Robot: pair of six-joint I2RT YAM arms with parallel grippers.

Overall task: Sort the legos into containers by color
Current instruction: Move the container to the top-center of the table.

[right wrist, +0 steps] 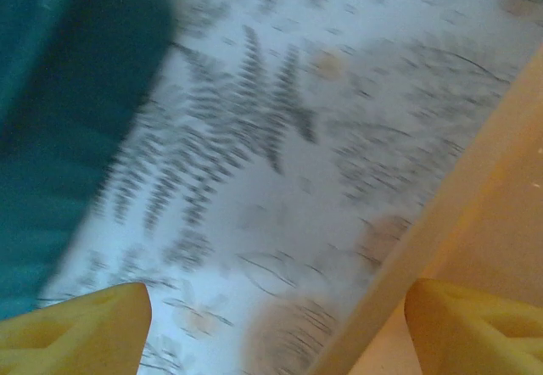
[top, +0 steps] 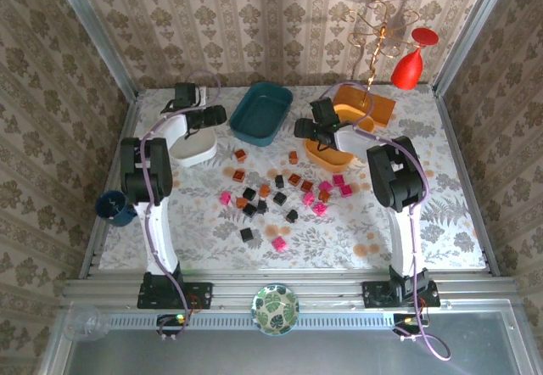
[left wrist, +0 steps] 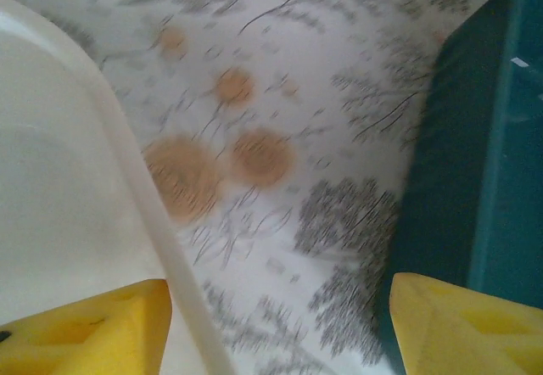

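Several tiny legos lie loose in the middle of the table: pink ones [top: 278, 243], black ones [top: 246, 234] and brown-orange ones [top: 241, 154]. At the back stand the white tub [top: 193, 153], the teal tub [top: 263, 110] and the orange tub [top: 329, 159], the last partly under my right arm. My left gripper [top: 219, 117] hangs open and empty between the white tub's rim [left wrist: 127, 154] and the teal tub [left wrist: 475, 171]. Also open and empty, my right gripper [top: 302, 129] hovers between the teal tub [right wrist: 59, 112] and the orange tub's rim [right wrist: 458, 197].
A flat orange board [top: 366, 103] with a gold wire stand and a red glass [top: 411, 66] stand at the back right. A dark blue cup [top: 114, 206] sits at the left edge. A round patterned dish [top: 275, 309] rests on the near rail.
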